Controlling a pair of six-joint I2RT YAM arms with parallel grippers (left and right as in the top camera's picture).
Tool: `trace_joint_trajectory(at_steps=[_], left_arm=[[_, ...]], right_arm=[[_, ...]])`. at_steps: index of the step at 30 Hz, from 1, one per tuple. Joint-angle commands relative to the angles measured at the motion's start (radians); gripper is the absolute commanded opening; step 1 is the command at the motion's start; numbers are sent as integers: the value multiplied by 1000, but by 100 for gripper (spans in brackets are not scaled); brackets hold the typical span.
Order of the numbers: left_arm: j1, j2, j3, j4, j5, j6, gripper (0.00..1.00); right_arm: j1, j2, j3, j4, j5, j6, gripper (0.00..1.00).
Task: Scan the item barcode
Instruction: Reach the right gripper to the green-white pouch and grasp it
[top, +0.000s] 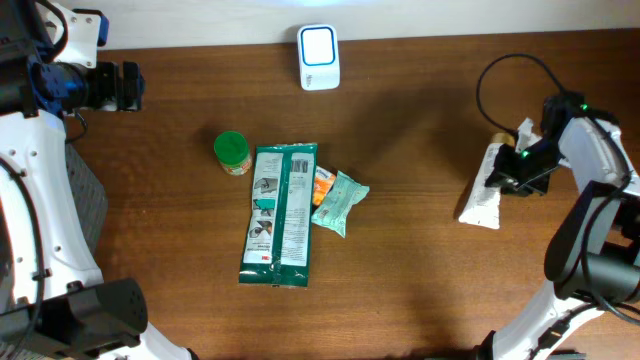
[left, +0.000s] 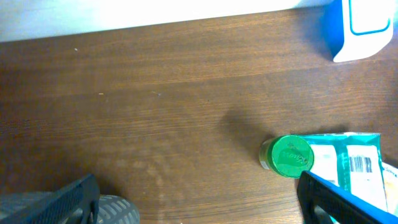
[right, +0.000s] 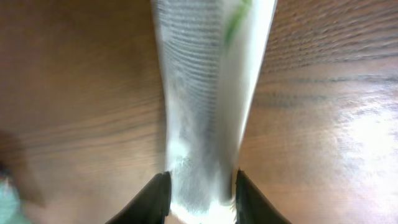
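A dark wood-grain table (top: 420, 200) fills the overhead view, with a pale strip along its far edge. The white tube (top: 480, 195) lies flat near the right edge. The right gripper (top: 508, 176) straddles one end with its jaws partly apart, and whether they pinch it cannot be told. The left gripper (top: 128, 87) hangs spread wide over bare wood at far left. A white-and-blue scanner (top: 318, 57) stands at the far edge. A green-lidded jar (top: 231, 152), a long green packet (top: 282, 212) and a teal pouch (top: 342, 200) lie mid-table.
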Motion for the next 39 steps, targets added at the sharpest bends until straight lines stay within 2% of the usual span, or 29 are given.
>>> trace_joint_trajectory(at_steps=[1,4,9,16,18,20,25,32,36,39], left_arm=[[2,-10,6,2,3,15,99],[2,-10,6,2,3,15,99],[2,-10,6,2,3,16,99],[2,-10,6,2,3,15,99],[2,-10,6,2,3,15,99],[2,-10,6,2,3,15,99],[2,-10,6,2,3,15,99],[2,-10,6,2,3,15,99],[2,-10,6,2,3,15,99],[2,-10,6,2,3,15,99]], right_arm=[[30,-3,185,-133,-10,-68,42],[122,-3,330,-235,-76,-170,50],[362,-2,355,-183,-77,-285,60],[631,31,354,-77,-29,-386,61],[659,66,354,-78,-42,-396,60],[686,156,354,-98,-128,-466,60],[687,292,354,-128,-216,-537,60],[686,330,354,-123,-245,-567,59],[687,348,352,-109,-245,-567,52],[686,381,346,-103,-245,-567,38]])
